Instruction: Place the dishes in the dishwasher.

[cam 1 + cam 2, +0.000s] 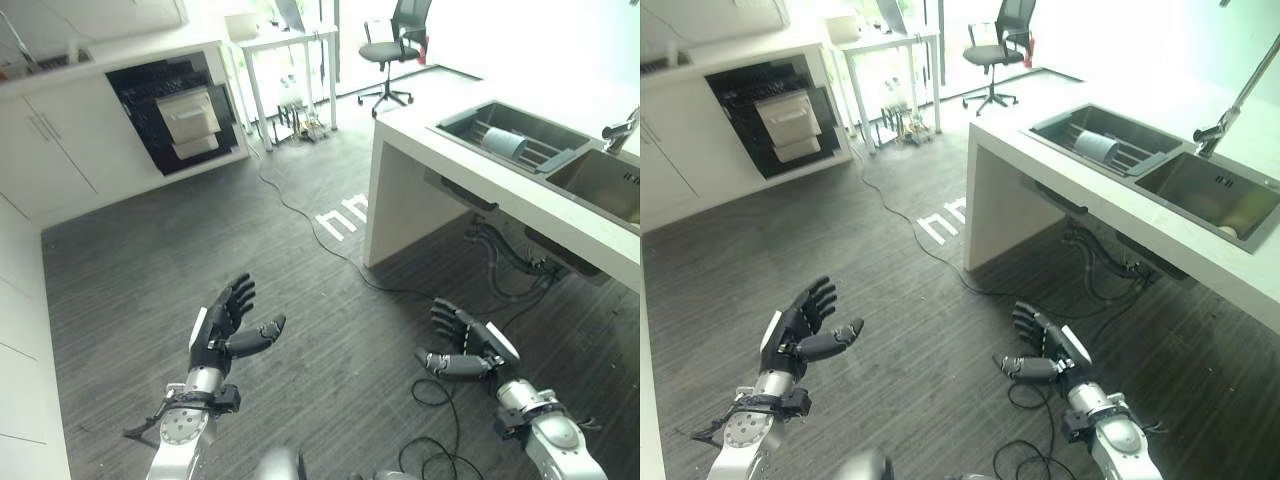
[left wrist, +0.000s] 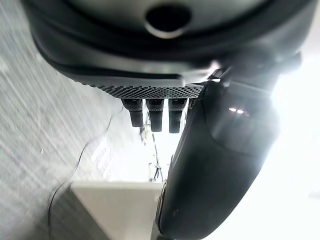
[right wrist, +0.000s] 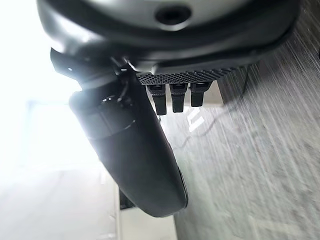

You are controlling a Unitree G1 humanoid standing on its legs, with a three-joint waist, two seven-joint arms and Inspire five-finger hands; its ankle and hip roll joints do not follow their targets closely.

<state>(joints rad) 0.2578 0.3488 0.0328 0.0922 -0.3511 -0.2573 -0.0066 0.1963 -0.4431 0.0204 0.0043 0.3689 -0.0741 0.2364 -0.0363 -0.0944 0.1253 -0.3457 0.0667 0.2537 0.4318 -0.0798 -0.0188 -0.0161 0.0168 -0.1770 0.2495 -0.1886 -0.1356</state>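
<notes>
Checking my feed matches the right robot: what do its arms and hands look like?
Two silver-grey metal arms with rounded wrist joints and dark clamps. Each ends in a black hand: left hand, right hand. Both have slim black segmented fingers, a thicker thumb, and a white panel on the back. In the wrist views, the palm edge carries a perforated strip.

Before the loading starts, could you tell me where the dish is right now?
The dish stands in the rack of the left sink basin on the counter, ahead to the robot's right, beside the deeper basin.
</notes>
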